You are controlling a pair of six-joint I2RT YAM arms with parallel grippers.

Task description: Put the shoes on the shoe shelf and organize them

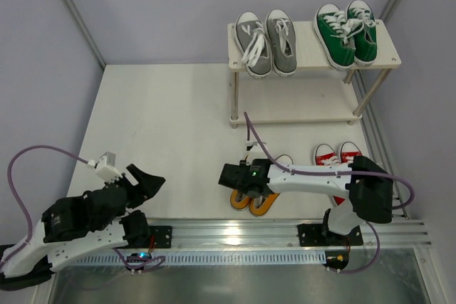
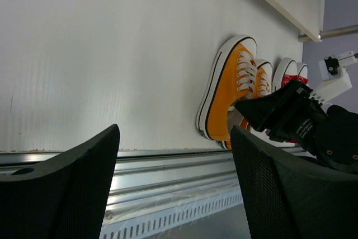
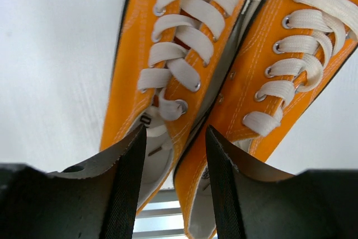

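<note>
I see my left gripper (image 2: 174, 134) spread wide, nothing held. Orange sneakers (image 2: 228, 90) on the white table (image 2: 84, 54), right gripper (image 2: 256, 110) at their heels. Red sneakers (image 2: 291, 70) just beyond.

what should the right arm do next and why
Probably lower the right tool slightly and close it: its open fingers straddle the touching inner sides of the orange shoes, not yet gripping, and the shoe shelf has its lower board free.
</note>
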